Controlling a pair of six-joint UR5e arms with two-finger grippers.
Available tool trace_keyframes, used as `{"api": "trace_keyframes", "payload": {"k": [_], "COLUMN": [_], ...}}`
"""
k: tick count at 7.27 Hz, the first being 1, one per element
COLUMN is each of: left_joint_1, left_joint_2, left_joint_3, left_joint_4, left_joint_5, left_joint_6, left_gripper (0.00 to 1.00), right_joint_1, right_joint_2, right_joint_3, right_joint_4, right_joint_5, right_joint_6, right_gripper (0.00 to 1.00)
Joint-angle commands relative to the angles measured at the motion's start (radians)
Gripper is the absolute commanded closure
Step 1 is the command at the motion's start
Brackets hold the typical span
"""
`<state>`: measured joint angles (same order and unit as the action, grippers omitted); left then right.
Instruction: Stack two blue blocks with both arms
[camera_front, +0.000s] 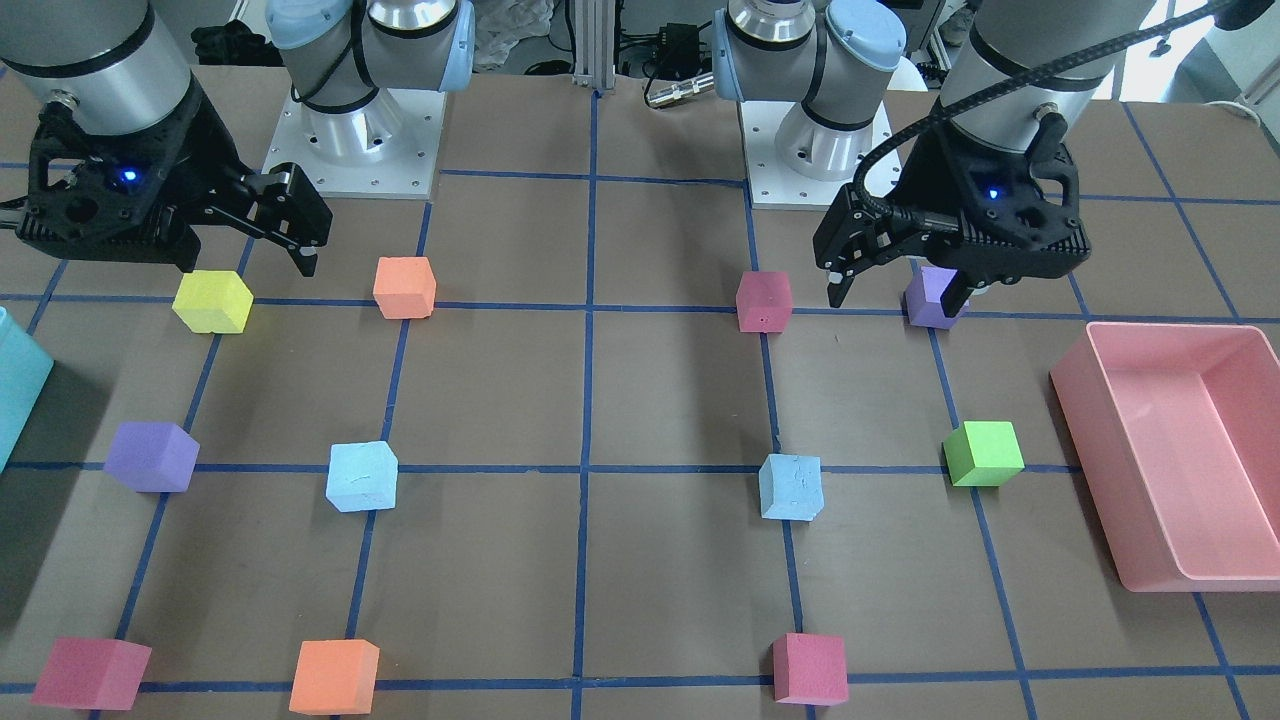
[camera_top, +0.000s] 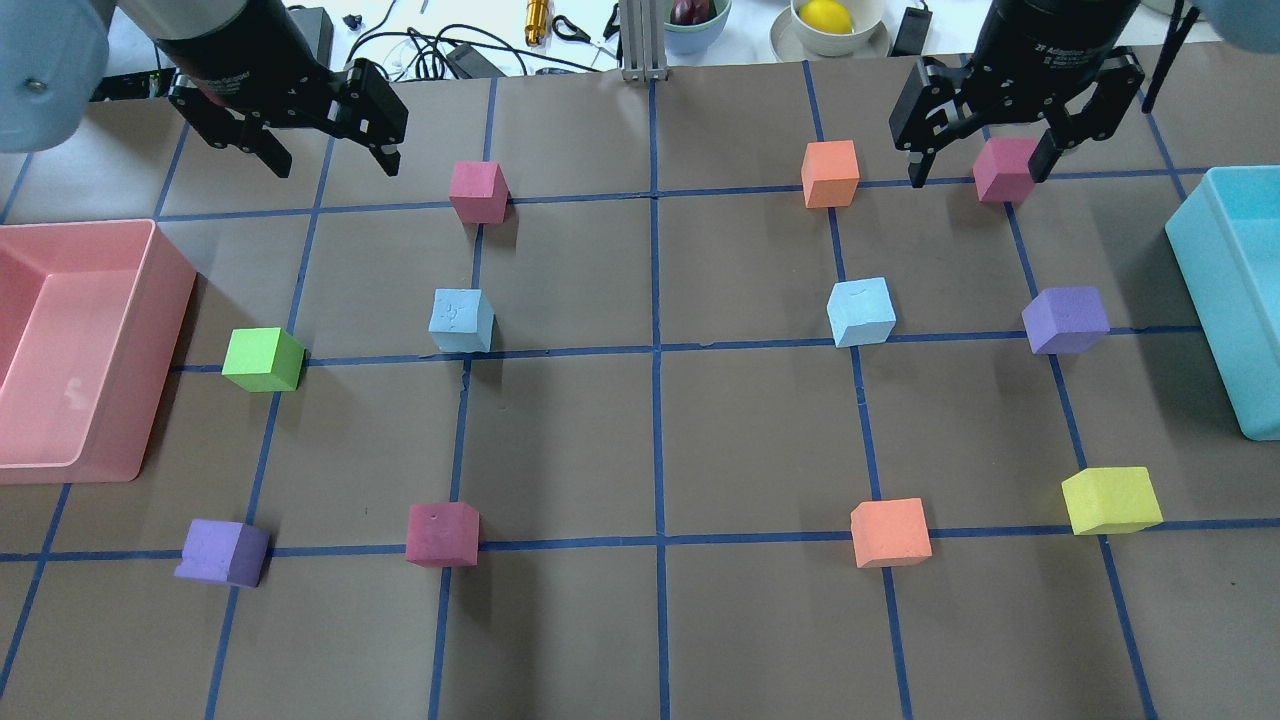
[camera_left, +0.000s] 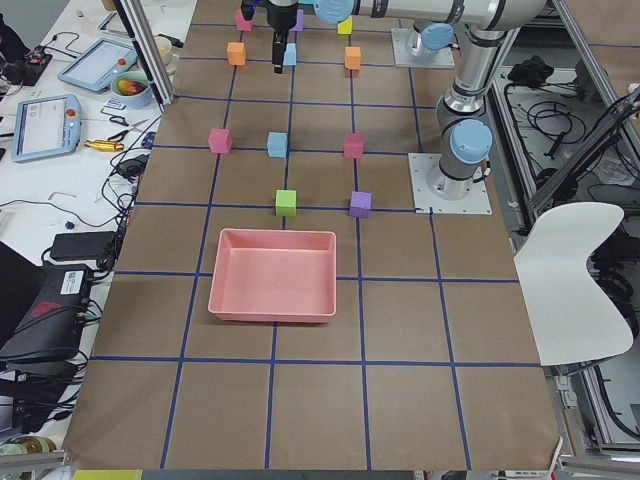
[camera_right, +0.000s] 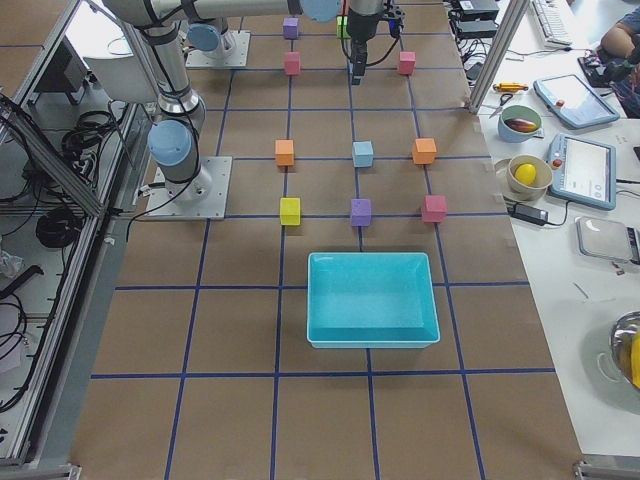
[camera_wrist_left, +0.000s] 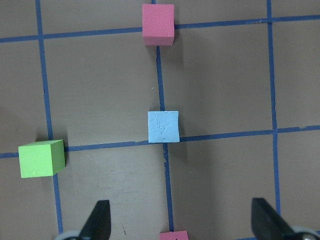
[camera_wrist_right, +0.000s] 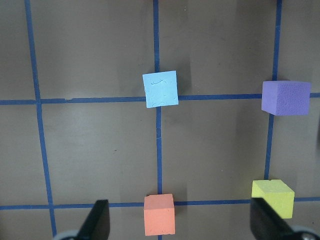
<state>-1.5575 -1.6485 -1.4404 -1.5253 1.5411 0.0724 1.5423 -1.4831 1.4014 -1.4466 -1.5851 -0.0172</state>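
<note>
Two pale blue blocks lie apart on the table, one on my left half (camera_top: 461, 320) (camera_front: 791, 487) and one on my right half (camera_top: 861, 311) (camera_front: 362, 477). My left gripper (camera_top: 335, 165) (camera_front: 895, 298) hangs high above the table, open and empty. Its wrist view shows the left blue block (camera_wrist_left: 163, 126) on the table ahead of the fingers (camera_wrist_left: 97, 222). My right gripper (camera_top: 978, 175) (camera_front: 245, 255) is also high, open and empty. Its wrist view shows the right blue block (camera_wrist_right: 160, 89) ahead of it.
A pink bin (camera_top: 170, 330) stands at the left edge and a teal bin (camera_top: 1205, 300) at the right edge. Green (camera_top: 263, 359), purple (camera_top: 1066, 320), pink (camera_top: 478, 191), orange (camera_top: 890, 532) and yellow (camera_top: 1111, 499) cubes lie spread on the grid around the blue ones.
</note>
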Motion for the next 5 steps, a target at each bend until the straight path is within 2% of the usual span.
{"api": "trace_keyframes", "payload": {"k": [1, 5], "left_joint_1": [-0.001, -0.004], "left_joint_2": [0.006, 0.013], "left_joint_3": [0.0, -0.017], "left_joint_4": [-0.01, -0.013], "left_joint_5": [0.005, 0.005], "left_joint_6": [0.001, -0.005], "left_gripper": [0.0, 0.0], "right_joint_1": [0.001, 0.001], "right_joint_2": [0.001, 0.009], "right_joint_3": [0.002, 0.004], "right_joint_4": [-0.001, 0.0], "right_joint_5": [-0.004, -0.012], "right_joint_6": [0.0, 0.0], "right_gripper": [0.0, 0.0]}}
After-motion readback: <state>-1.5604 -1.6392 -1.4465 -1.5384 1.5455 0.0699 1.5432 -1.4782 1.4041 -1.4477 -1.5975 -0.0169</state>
